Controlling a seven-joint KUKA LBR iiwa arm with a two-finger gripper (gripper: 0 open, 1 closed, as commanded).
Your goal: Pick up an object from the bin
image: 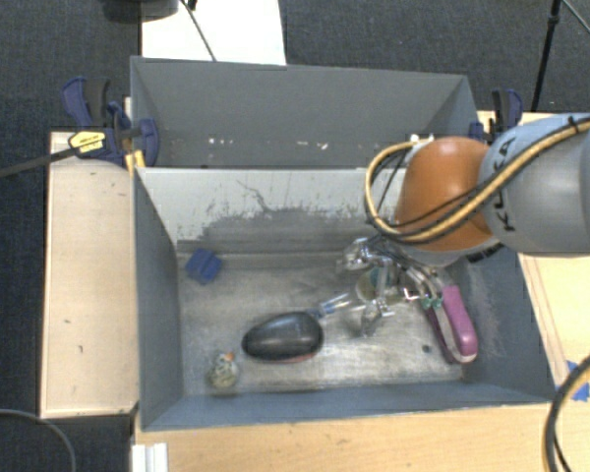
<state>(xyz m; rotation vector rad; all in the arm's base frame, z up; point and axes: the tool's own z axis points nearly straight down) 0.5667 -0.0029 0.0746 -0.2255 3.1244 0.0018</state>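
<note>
We find our gripper [372, 305] low over the bin [265, 283] floor, its opening beyond our telling, with a dark oval lump [282, 336] just to its left, lying lengthwise left-to-right, and a pink stick [457, 324] just beside it on the right.

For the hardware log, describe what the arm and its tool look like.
The arm is a thick, rounded, pale grey link with dark lettering near its end. A glossy orange dome-shaped cover caps the wrist. Yellow and black cables loop around that cover and run back along the arm. Below it, the tool is a small cluster of bare silvery metal parts.
</note>
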